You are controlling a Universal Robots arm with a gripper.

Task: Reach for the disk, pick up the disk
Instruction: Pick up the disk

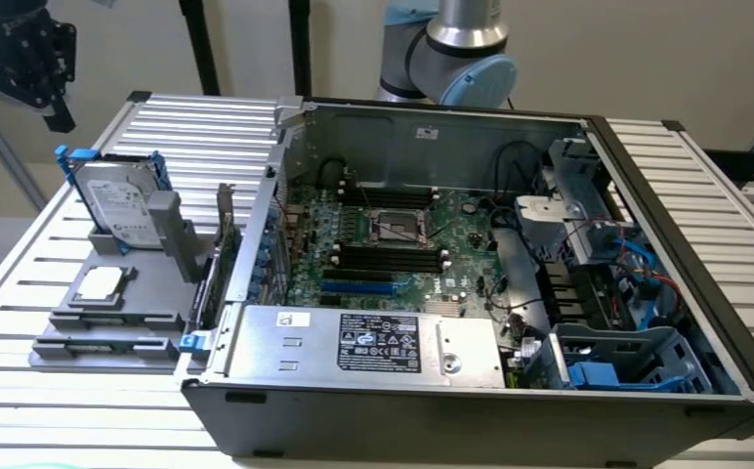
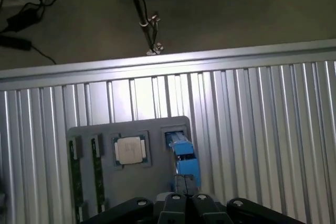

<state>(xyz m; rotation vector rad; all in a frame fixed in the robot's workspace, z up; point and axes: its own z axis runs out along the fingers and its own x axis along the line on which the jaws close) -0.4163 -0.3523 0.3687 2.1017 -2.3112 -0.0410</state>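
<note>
Looking at the exterior view, I see the pincer [image 1: 54, 109] hanging in the air at the exterior view's left, above the disk [image 1: 119, 200] and well apart from it. Its jaws are closed together and carry nothing. The disk stands on edge in a slot of a grey tray [image 1: 114, 330] on the slatted metal worktop [image 1: 696, 166]. Its white label faces the camera and a blue bracket [image 1: 75, 156] frames its upper edge. The label's print is too small for me to read.

A square chip [image 1: 101, 283] lies flat in the tray, near the disk. Beside the tray sits an open computer case [image 1: 481, 415] with a motherboard [image 1: 391, 244] inside. It also holds a grey box [image 1: 364, 342] bearing a black-and-white sticker, and I cannot make out the text on it.

Through the wrist view I look down on the disk [image 2: 181, 150] edge-on, with the chip [image 2: 130, 149] just beside it. The pincer [image 2: 186, 200] shows there with its tips meeting.
</note>
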